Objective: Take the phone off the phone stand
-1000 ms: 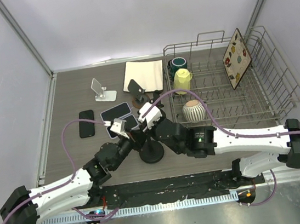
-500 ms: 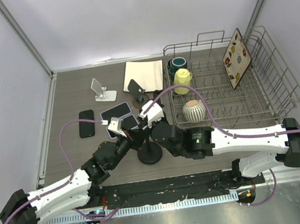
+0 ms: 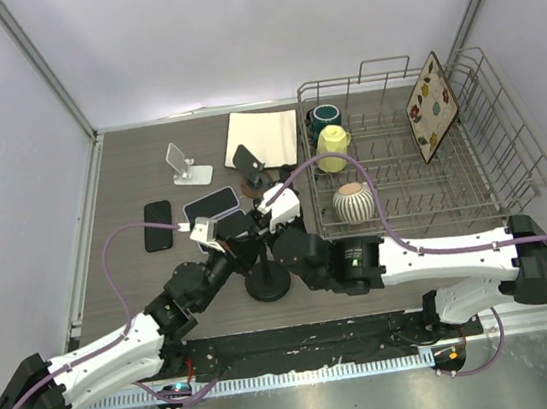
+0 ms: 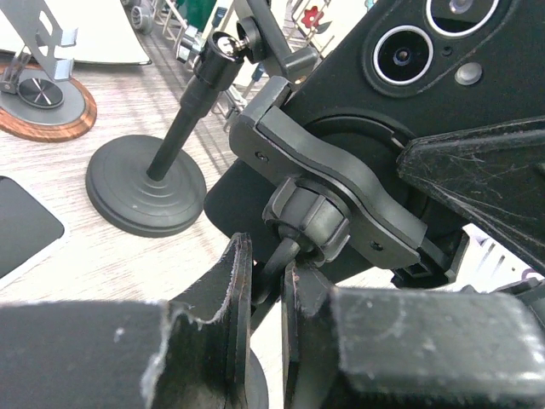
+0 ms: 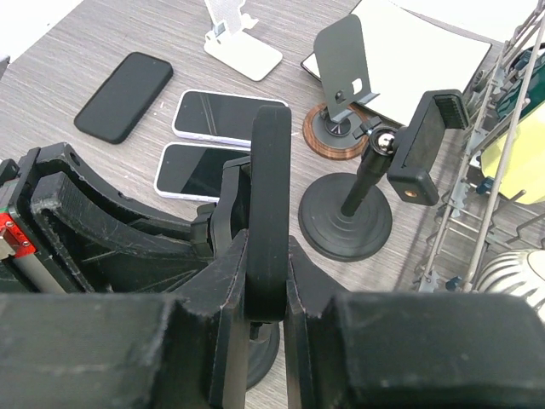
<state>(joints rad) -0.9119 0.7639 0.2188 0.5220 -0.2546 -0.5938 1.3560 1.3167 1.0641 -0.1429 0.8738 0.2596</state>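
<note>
Wood-grain table (image 3: 130,183) bears slim matte-black phone (image 5: 270,213) in round-based stand (image 3: 268,286).

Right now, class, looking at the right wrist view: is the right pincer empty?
No: the right pincer is shut on the edge of the black phone, which stands between its two fingers.

Black phone (image 5: 270,196) upright, clamped in stand (image 4: 336,192)

We are seeing a phone (image 4: 443,68) showing a matt black back and glossy lenses, sitting in a phone stand (image 4: 341,196) of smooth dark plastic. The left pincer (image 4: 266,264) is showing scuffed, scratched black plastic. The table (image 5: 153,25) is showing grey wood grain, and the rack (image 3: 396,213) is gleaming as bare metal wire.
</note>
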